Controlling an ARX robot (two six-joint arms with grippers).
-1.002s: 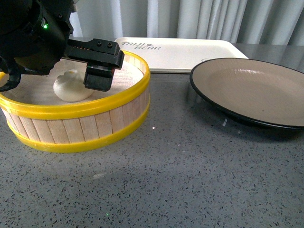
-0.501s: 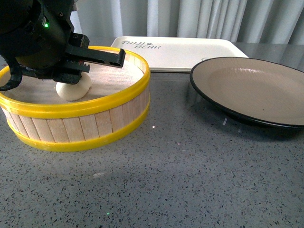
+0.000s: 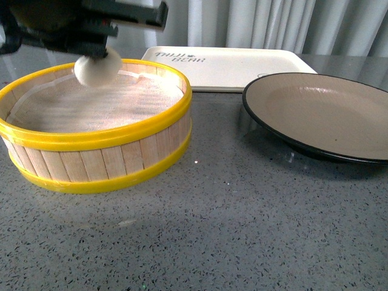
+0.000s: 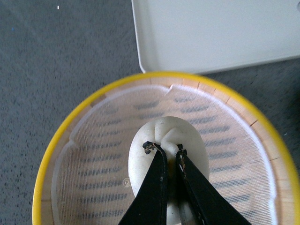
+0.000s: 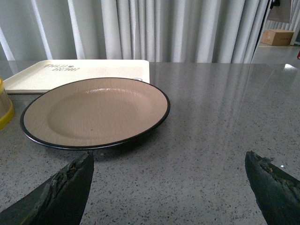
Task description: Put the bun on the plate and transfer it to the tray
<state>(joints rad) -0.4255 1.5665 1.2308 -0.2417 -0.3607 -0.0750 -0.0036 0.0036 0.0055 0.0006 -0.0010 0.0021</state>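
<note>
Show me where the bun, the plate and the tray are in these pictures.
bun [image 3: 97, 68]: front view, on its rounded white side.
plate [image 3: 327, 115]: front view, on the bare beige inside.
tray [image 3: 248, 65]: front view, on its bare flat surface.

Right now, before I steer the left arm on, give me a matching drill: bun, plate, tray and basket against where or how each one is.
1 bun
2 plate
3 tray
4 basket

a cream, lettered, furthest back
b yellow-rimmed, nothing resting inside
c pinched in the left gripper, in the air
d black-rimmed, bare, right of the basket

Pairs: 1-c, 2-d, 3-a, 4-b
</note>
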